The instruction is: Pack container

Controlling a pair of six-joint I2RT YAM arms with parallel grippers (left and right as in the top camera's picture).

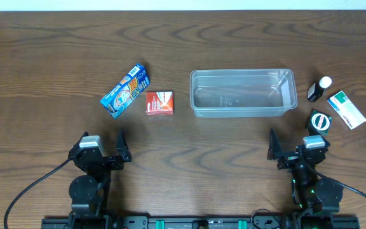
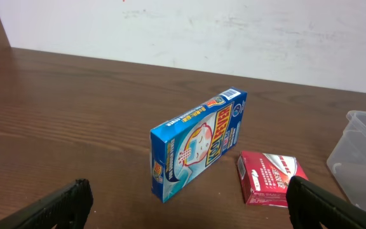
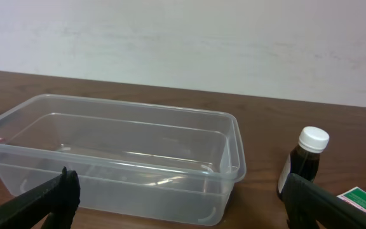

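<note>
While both arms sit at the near edge of the table (image 1: 43, 57), the left gripper (image 1: 102, 138) has its jaws spread wide and nothing between them. In its wrist view the two dark fingers (image 2: 65, 205) show only at the bottom corners, well apart. The right gripper (image 1: 296, 141) is spread just as wide and is equally empty-handed, with its fingers (image 3: 43, 202) low at either side of its own view.

Ahead of the left gripper a blue box (image 1: 126, 91) stands on one long narrow edge, turned at an angle to the table's sides. Just beside it, on the side toward the middle of the table, a small red box (image 1: 159, 102) lies flat. The overhead view shows the two close, but whether they touch cannot be told.

The container (image 1: 243, 71) sits right of the table's centre, ahead of the right gripper and a little to its left. It rests upright on its base, long side toward the arms and well apart from both grippers. Its clear walls let the wood grain show through. One rounded corner reaches into the right edge of the left wrist view.

Beyond the container's right end a dark bottle (image 1: 319, 89) with a white cap stands upright, near it but not touching. Further right a white and green box (image 1: 346, 109) lies flat at a slant. A dark green square box lies between that box and the right gripper.
</note>
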